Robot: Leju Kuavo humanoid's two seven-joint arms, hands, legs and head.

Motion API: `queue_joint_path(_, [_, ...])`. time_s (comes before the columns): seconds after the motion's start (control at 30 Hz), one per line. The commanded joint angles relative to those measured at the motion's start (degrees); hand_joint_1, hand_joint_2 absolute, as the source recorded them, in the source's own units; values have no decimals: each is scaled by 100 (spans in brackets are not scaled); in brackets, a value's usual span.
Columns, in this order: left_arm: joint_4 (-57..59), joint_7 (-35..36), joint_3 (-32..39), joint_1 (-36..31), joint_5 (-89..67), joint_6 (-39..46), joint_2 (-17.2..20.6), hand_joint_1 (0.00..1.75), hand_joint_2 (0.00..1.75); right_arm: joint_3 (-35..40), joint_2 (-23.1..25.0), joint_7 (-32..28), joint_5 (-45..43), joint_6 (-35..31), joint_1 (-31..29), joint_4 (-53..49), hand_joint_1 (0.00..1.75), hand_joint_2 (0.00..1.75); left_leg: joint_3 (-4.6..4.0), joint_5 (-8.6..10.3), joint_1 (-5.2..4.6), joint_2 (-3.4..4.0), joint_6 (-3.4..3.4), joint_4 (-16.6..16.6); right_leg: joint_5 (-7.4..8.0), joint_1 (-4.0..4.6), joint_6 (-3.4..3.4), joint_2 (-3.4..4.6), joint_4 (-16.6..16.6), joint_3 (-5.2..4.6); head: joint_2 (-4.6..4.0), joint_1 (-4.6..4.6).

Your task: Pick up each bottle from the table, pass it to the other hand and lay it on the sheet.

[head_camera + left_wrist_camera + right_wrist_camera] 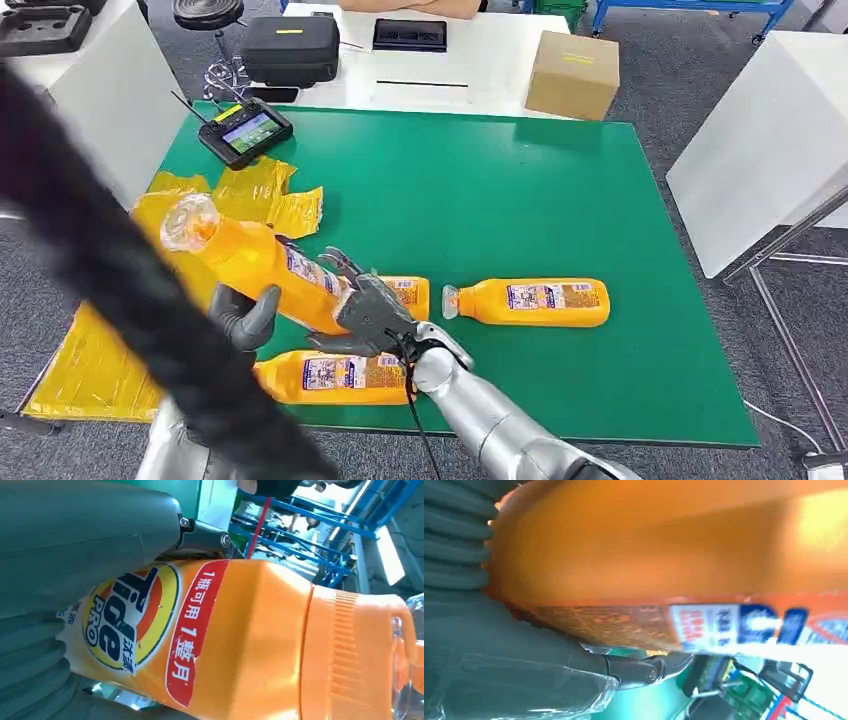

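An orange plastic detergent bottle with a clear cap (pixel 250 262) is held tilted above the near-left part of the green table mat (pixel 560 190), its cap end raised toward the far left. Both of the robot's hands are on it: the left hand (pixel 243 316) grips it from below at mid-body, thumb up against the side, while the right hand (pixel 368 305) is open at the base end, fingers straightened off the label as it lets go. In the left wrist view the same bottle (pixel 240 645) lies against the grey thumb (pixel 85 535), and in the right wrist view its orange flank (pixel 664 550) presses on the grey ribbed cover (pixel 454 540).

Three more orange bottles lie on their sides on the mat: one near the front edge under the right wrist (pixel 330 377), one partly hidden behind the right hand (pixel 410 294), and one further right, well apart from the hands (pixel 530 302).

A crinkled yellow plastic sheet (pixel 90 370) spreads over the mat's left edge. A black handheld controller with a lit screen (pixel 245 132) rests at the far-left corner. Beyond, a white table carries a black case (pixel 290 48), a dark tablet (pixel 409 35) and a brown cardboard box (pixel 572 74).
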Motion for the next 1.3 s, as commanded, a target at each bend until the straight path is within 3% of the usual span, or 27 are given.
queue_joint_path(0.03, [-193, -136, 224, 136, -256, 68, 174, 175, 175, -840, -478, 95, 172, 111, 568, -1866, 0, 0, 6, 0, 5, -3, -23, -5, -2, 3, -10, -7, -6, 9, 0, 0])
queue_joint_path(0.27, [-482, -296, 1242, 74, -1910, 667, 855, 175, 175, -1217, -1036, 203, 464, 38, 1761, -3801, 0, 0, 21, -2, 12, -8, -38, -13, -4, 10, -19, -14, -18, 25, 0, -2])
queue_joint_path(0.4, [-515, -280, 1433, 106, -2452, 886, 925, 175, 175, -1339, -1050, 196, 515, 26, 1952, -3970, 0, 0, 7, -2, 9, -2, -26, -5, -3, 7, -13, -5, -8, 7, 0, -2])
queue_joint_path(0.43, [-465, -298, 1530, 103, -2924, 1216, 1088, 175, 175, -1407, -1081, 180, 539, 14, 2085, -4087, 0, 0, 16, -4, 10, 0, -38, -9, -5, 7, -19, -6, -10, 16, 0, -2])
queue_joint_path(0.5, [-142, -337, 1734, -17, -2825, 1111, 1457, 175, 175, -1430, -1177, 166, 566, 19, 2201, -4172, 0, 0, 10, -1, 9, -9, -27, -8, -5, 6, -14, -13, -9, 5, 0, 0])
queue_joint_path(0.6, [-15, -379, 1786, -79, -2899, 1119, 1573, 175, 175, -1438, -1181, 148, 572, 29, 2188, -4141, 0, 0, 11, -1, 12, -2, -32, -9, -3, 9, -20, -4, -11, -2, 0, 0])
queue_joint_path(0.7, [284, -491, 1895, -453, -3394, 1593, 1929, 175, 175, -1379, -1237, 111, 487, 37, 2162, -4101, 0, 0, 12, -1, 8, 6, -38, -11, -6, 4, -22, -5, -7, -2, 0, -2])
queue_joint_path(0.8, [544, -419, 1877, -949, -3979, 1842, 2035, 175, 175, -1271, -1273, 121, 397, 9, 2148, -4078, 0, 0, -1, 5, 15, -27, -35, -3, -7, 11, -21, -35, -5, -15, 0, 0])
queue_joint_path(0.9, [1225, -254, 1482, -1503, -5387, 2605, 2369, 175, 175, -1204, -1260, 135, 298, -24, 2122, -3919, 0, 0, 1, 9, 15, -29, -37, -8, -4, 9, -24, -34, -8, -54, 0, 2])
queue_joint_path(1.1, [1349, -345, 1473, -1515, -5428, 2662, 2356, 175, 175, -1198, -1255, 125, 281, -31, 2101, -3879, 0, 0, 4, 9, 9, -4, -37, -7, -3, 3, -13, -8, 2, 1, 0, 0])
queue_joint_path(1.3, [2438, -206, 770, -1881, -7289, 4032, 2573, 175, 175, -1135, -1242, 113, 213, -60, 2082, -3804, 0, 0, 3, 15, 7, -15, -42, -10, -3, 0, -16, -20, 1, -2, 0, 0])
